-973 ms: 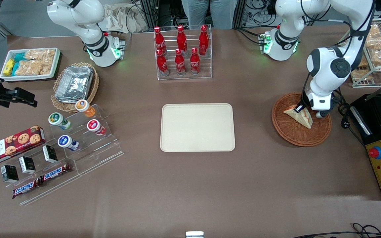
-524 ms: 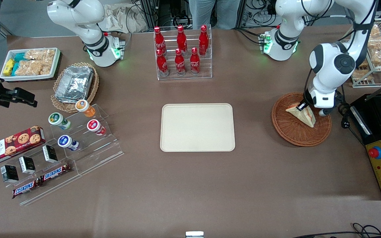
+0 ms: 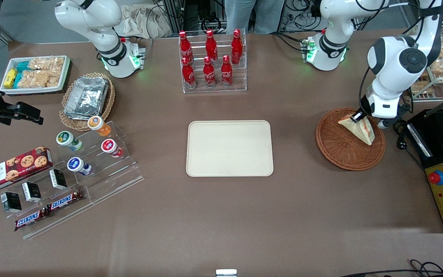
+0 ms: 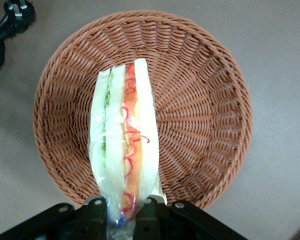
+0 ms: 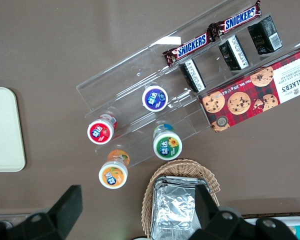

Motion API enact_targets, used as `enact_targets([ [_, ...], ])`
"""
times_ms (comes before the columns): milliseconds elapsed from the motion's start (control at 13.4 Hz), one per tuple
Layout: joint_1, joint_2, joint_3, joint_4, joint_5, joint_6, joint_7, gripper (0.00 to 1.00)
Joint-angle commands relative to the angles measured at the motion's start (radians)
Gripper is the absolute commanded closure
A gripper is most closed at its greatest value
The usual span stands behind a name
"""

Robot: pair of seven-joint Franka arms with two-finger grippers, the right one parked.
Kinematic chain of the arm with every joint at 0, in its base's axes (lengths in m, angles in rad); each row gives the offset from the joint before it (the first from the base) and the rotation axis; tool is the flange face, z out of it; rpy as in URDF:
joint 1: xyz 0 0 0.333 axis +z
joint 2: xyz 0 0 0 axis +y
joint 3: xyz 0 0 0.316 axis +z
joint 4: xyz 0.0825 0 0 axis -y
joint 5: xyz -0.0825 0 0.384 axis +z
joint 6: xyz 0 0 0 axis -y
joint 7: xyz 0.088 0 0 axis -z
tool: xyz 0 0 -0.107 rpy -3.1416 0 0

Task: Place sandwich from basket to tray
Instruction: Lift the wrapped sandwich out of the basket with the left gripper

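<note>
Right now the gripper [image 3: 360, 116] is pinching the sandwich [image 3: 358, 128] at one end, with both fingers [image 4: 146, 206] squeezed tight against the clear wrap. The sandwich is hanging above the basket [image 3: 337, 152], and it is tilting so that its free tip is pointing toward the front camera. In the left wrist view the sandwich [image 4: 124, 155] is showing its layers, white bread with a red-orange stripe and some pale green, and the round brown basket [image 4: 205, 115] is sitting under it. The basket is resting on the brown table [image 3: 221, 215] toward the working arm's end. The tray [image 3: 229, 148] is lying flat beside the basket, well apart from it, toward the parked arm's end. A rack of red bottles [image 3: 210, 59] is standing farther from the front camera than the tray.
</note>
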Motion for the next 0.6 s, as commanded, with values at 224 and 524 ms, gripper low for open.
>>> enact_targets([
  [224,-0.047,-0.070,-0.021,0.041,0.009,-0.130,0.102,1.00],
  [524,-0.098,-0.061,-0.054,0.146,0.009,-0.233,0.098,1.00],
])
